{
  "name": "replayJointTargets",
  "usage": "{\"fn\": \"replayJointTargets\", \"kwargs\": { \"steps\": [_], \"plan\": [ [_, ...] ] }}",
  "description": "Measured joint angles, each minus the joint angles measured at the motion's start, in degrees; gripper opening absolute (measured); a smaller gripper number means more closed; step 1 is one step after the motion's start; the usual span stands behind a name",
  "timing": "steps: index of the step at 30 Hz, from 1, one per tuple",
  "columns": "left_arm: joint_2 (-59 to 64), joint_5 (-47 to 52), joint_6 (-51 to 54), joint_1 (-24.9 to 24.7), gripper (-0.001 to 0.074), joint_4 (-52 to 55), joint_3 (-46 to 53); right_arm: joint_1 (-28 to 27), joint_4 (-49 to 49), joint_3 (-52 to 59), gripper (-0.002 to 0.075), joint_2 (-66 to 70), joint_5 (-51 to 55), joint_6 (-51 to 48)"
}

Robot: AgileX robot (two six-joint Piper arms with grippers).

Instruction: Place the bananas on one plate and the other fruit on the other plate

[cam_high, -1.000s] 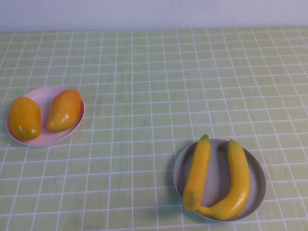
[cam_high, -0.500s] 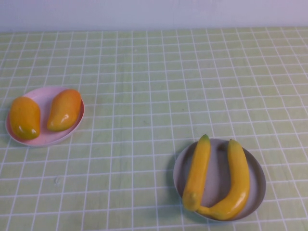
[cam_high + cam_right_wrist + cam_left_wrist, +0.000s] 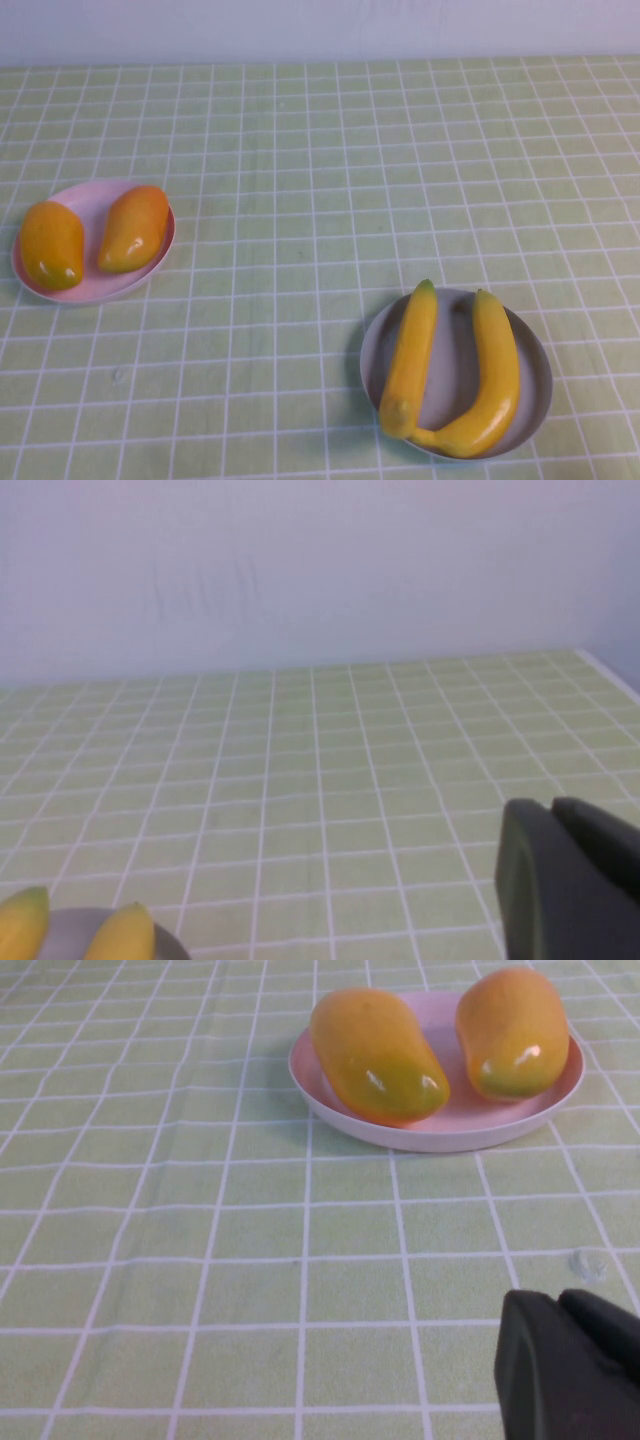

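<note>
Two yellow bananas (image 3: pixel 411 357) (image 3: pixel 486 385) lie side by side on the grey-blue plate (image 3: pixel 536 375) at the front right. Their tips (image 3: pixel 25 915) and the plate's rim (image 3: pixel 85 930) also show in the right wrist view. Two orange-yellow mango-like fruits (image 3: pixel 50 244) (image 3: pixel 133 227) lie on the pale pink plate (image 3: pixel 93 197) at the left, also seen in the left wrist view (image 3: pixel 375 1053) (image 3: pixel 513 1030) on the plate (image 3: pixel 440 1130). My left gripper (image 3: pixel 562 1305) is shut and empty, short of the pink plate. My right gripper (image 3: pixel 553 815) is shut and empty, pulled back from the grey-blue plate.
A green checked cloth (image 3: pixel 320 200) covers the table. A pale wall (image 3: pixel 300 570) stands behind the table's far edge. Neither arm shows in the high view.
</note>
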Motion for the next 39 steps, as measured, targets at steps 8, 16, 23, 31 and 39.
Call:
{"fn": "replayJointTargets", "kwargs": {
  "steps": [8, 16, 23, 31, 39],
  "plan": [
    [-0.1, 0.0, 0.0, 0.0, -0.0003, 0.0, 0.0, -0.3, 0.8, 0.3, -0.0015, -3.6, 7.3, 0.0],
    [-0.1, 0.0, 0.0, 0.0, -0.0003, 0.0, 0.0, -0.3, 3.7, 0.6, -0.0015, -3.6, 8.0, -4.7],
    [-0.1, 0.0, 0.0, 0.1, -0.0003, 0.0, 0.0, -0.3, 17.2, 2.2, -0.0015, -3.7, 15.6, -18.7],
    [-0.1, 0.0, 0.0, 0.1, -0.0003, 0.0, 0.0, -0.3, 20.9, 2.3, -0.0015, -3.8, 15.8, -19.9],
    [-0.1, 0.0, 0.0, 0.1, -0.0003, 0.0, 0.0, -0.3, 21.4, 2.3, -0.0015, -3.9, 15.8, -19.9]
  ]
}}
